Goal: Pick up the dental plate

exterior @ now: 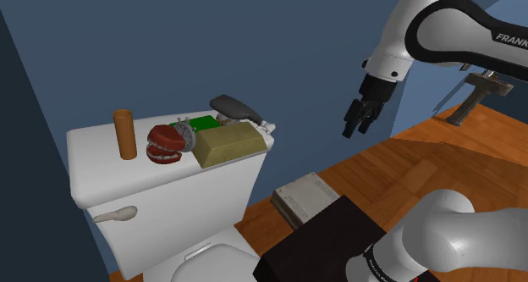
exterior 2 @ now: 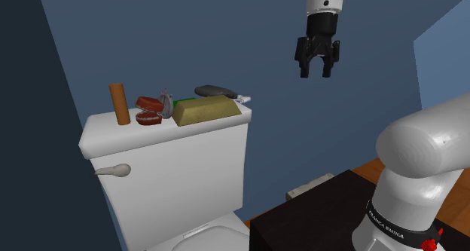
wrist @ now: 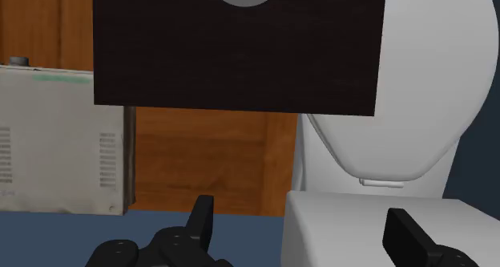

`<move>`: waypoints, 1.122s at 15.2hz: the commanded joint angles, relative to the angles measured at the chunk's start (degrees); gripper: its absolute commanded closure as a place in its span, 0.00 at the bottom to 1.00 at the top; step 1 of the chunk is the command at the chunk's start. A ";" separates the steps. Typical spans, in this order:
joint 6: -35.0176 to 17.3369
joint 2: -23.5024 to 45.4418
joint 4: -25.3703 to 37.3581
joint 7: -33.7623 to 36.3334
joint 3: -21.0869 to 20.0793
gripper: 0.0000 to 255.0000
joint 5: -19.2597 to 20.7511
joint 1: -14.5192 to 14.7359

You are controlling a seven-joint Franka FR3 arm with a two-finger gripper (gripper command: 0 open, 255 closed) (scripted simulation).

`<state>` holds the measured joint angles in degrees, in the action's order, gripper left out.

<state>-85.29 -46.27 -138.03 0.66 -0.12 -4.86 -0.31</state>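
Observation:
The dental plate [exterior: 163, 145], a set of white teeth in red gums, lies on the white toilet tank lid [exterior: 97, 166] between a brown cylinder [exterior: 126, 134] and an olive block [exterior: 227, 142]. In the second exterior view the dental plate [exterior 2: 148, 111] sits in the same spot on the lid. My black gripper [exterior: 358, 120] hangs open in the air, well off to the shoulder view's right of the tank and higher than the lid. The gripper [exterior 2: 315, 63] holds nothing. In the wrist view the fingers [wrist: 202, 217] stand wide apart above the tank's corner [wrist: 352, 225].
A small clock [exterior: 184, 135], a green item [exterior: 197, 124] and a grey tool [exterior: 240, 109] share the lid. A flush handle [exterior: 115, 213] sticks out of the tank front. On the wooden floor lie a grey box [exterior: 302, 197] and my dark stand [exterior: 326, 234]. Blue walls surround the toilet.

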 commanded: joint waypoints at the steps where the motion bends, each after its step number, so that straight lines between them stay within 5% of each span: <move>1: 0.00 0.00 0.00 0.00 0.00 0.00 0.00 0.00; 17: -4.58 12.11 8.80 44.24 -23.64 0.00 -19.92 -2.03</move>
<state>-89.08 -36.07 -130.71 41.82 -22.18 -23.92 -1.91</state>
